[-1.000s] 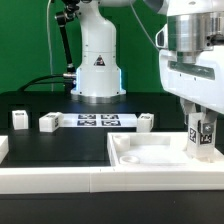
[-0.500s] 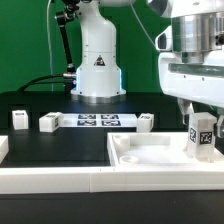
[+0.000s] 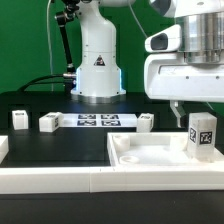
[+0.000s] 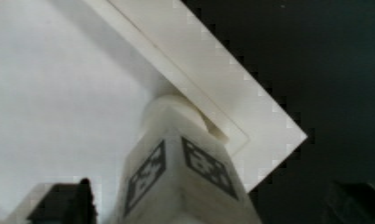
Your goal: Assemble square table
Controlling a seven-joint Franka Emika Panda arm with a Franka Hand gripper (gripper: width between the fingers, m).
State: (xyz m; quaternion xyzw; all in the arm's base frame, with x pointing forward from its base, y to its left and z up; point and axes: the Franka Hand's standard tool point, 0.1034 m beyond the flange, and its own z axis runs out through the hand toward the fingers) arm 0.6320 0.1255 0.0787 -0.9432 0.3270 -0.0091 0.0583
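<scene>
We see the metal two-finger gripper [image 3: 198,107], jaws spread apart, hanging with its fingers beside the top of the small white tagged leg post [image 3: 201,136], which stands upright in a corner of the large white plastic square tabletop [image 3: 150,153].

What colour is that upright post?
The leg post is white with black-and-white tags; exterior view.

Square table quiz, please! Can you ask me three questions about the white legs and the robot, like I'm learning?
1. True or false: the jaws are clamped on the upright leg post.
2. How many loose leg posts sit on the black table near the marker board? A one, B three, C five.
3. Fill in: the upright leg post stands in a ___ of the tabletop.
Key: 1 false, they are open beside its top; 2 B; 3 corner.
</scene>
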